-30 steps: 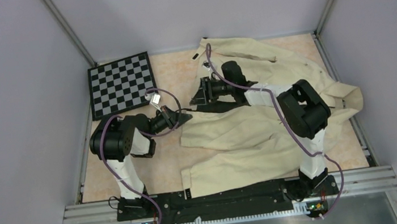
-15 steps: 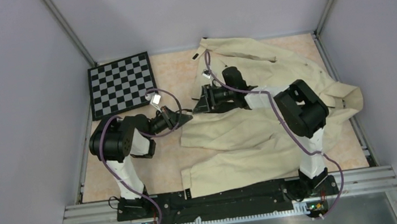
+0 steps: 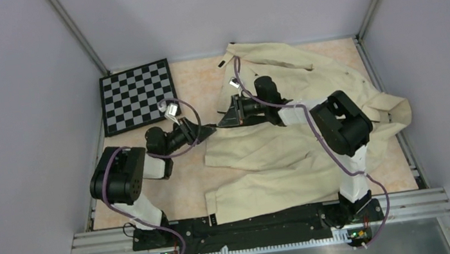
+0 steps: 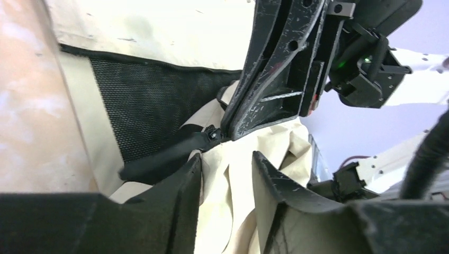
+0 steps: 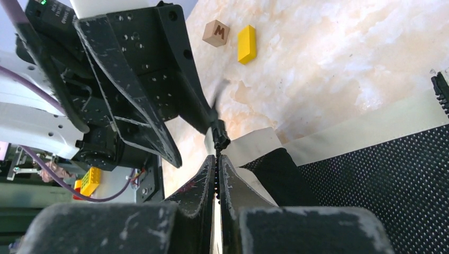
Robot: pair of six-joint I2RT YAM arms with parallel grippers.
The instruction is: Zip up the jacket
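Observation:
The cream jacket (image 3: 265, 154) lies spread over the middle and right of the table, one front panel folded back to show black mesh lining (image 4: 153, 106). My right gripper (image 5: 217, 157) is shut on the dark zipper teeth at the jacket's front edge, just behind the zipper slider (image 5: 219, 136). From above it (image 3: 224, 118) sits at the jacket's left edge. Facing it, my left gripper (image 4: 227, 159) is open, with cream cloth showing in the gap between its fingers. Its tips (image 3: 207, 129) stop just short of the slider (image 4: 213, 135).
A checkerboard (image 3: 137, 95) lies at the back left. A wooden block marked M (image 5: 216, 33) and a yellow block (image 5: 247, 44) rest on the bare marbled tabletop (image 3: 185, 190) left of the jacket. Grey walls and metal rails enclose the table.
My left gripper has opened and its elbow has swung out to the left. My right gripper has closed on the zipper edge, having slid a little toward the left gripper.

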